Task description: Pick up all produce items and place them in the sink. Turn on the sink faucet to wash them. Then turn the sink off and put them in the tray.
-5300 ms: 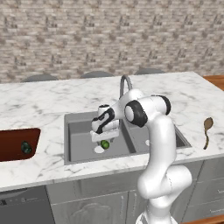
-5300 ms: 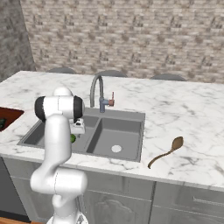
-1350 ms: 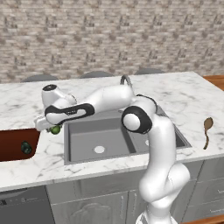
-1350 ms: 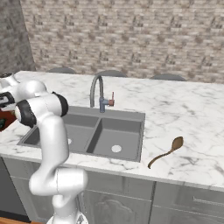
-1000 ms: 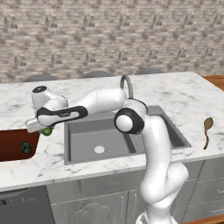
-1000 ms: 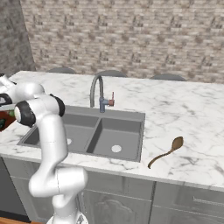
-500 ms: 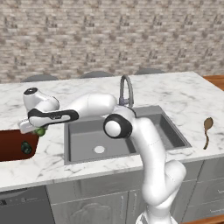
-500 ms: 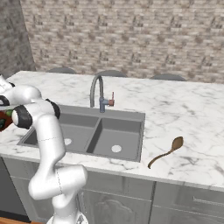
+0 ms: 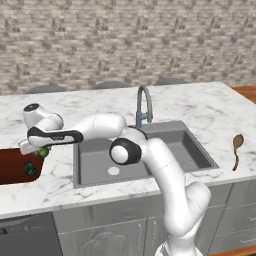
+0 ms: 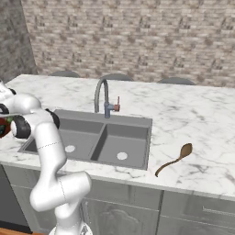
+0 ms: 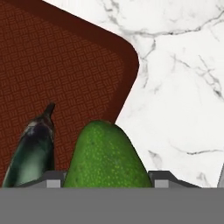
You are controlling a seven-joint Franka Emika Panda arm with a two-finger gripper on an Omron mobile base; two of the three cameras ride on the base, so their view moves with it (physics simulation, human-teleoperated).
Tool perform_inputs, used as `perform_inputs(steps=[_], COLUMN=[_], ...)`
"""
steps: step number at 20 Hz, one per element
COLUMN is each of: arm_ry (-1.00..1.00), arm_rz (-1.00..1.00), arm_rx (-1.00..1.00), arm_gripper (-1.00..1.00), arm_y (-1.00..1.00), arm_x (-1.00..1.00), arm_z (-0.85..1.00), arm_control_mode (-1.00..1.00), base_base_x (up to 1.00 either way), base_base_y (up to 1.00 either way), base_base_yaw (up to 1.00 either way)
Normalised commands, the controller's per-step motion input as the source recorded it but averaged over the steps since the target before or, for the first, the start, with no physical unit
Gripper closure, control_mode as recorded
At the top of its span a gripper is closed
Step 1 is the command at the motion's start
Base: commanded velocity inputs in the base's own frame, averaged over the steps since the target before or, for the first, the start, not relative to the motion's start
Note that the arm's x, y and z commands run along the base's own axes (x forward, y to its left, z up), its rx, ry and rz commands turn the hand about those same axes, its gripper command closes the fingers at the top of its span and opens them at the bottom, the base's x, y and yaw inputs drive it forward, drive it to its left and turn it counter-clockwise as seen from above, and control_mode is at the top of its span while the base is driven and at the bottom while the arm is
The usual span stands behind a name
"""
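Reddish-brown tray (image 11: 65, 74) already holds the dark oblong (image 11: 33, 146); my gripper (image 9: 41, 151), clamped on the green ball (image 11: 105, 155) at the tray's rim, must still release it.

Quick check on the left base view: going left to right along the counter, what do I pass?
Tray → dark produce item lying in it → green produce item in the tool → sink → faucet → wooden spoon.

arm: reaches far left from its base, stretched low past the sink (image 9: 95, 165) | gripper (image 9: 42, 151): just left of the sink, jaws closed on green produce item (image 11: 106, 157)
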Motion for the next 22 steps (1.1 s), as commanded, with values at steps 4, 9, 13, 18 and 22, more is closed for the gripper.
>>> perform_inputs(steps=[4,9,13,18,22], arm_ry=[0.01,0.04,0.03,0.03,0.00], arm_rz=[0.01,0.01,0.00,0.00,0.05], arm_rx=[0.00,0.00,0.00,-0.01,0.00], arm_gripper=[1.00,1.00,1.00,1.00,1.00], arm_y=[0.15,0.22,0.21,0.17,0.18], arm_x=[0.16,0.16,0.19,0.09,0.10], arm_z=[-0.18,-0.08,-0.14,-0.09,0.00], arm_control_mode=[-1.00,-1.00,-1.00,-1.00,-1.00], base_base_x=[0.00,0.00,0.00,0.00,0.00], base_base_y=[0.00,0.00,0.00,0.00,0.00], base_base_yaw=[0.00,0.00,0.00,0.00,0.00])
